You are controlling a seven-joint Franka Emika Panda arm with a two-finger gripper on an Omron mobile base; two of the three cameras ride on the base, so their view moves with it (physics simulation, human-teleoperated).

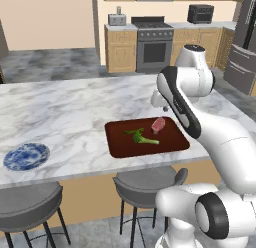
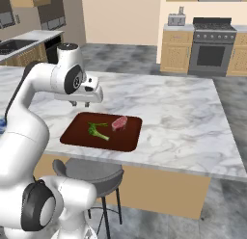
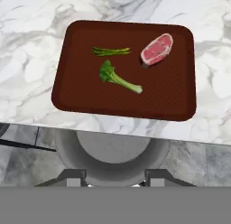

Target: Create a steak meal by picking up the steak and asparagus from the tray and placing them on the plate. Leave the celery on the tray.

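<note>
The dark red-brown tray (image 3: 176, 101) lies on the marble counter near its front edge. On it are the steak (image 3: 157, 49) at the far right, the thin dark asparagus (image 3: 111, 51) to its left, and the celery (image 3: 118, 80) nearer the front, its leafy end to the left. In the left base view, the steak (image 1: 158, 124) and celery (image 1: 143, 138) sit on the tray (image 1: 175, 141). The blue-and-white plate (image 1: 26, 156) stands far left on the counter. My gripper (image 3: 115, 179) hangs high above the tray's front edge, open, holding nothing.
A grey round stool (image 3: 113, 151) stands under the counter edge right below the tray, and a second stool (image 1: 27, 202) sits below the plate. Bare marble counter (image 1: 75, 117) stretches between tray and plate. The stove (image 1: 154, 42) and cabinets are far behind.
</note>
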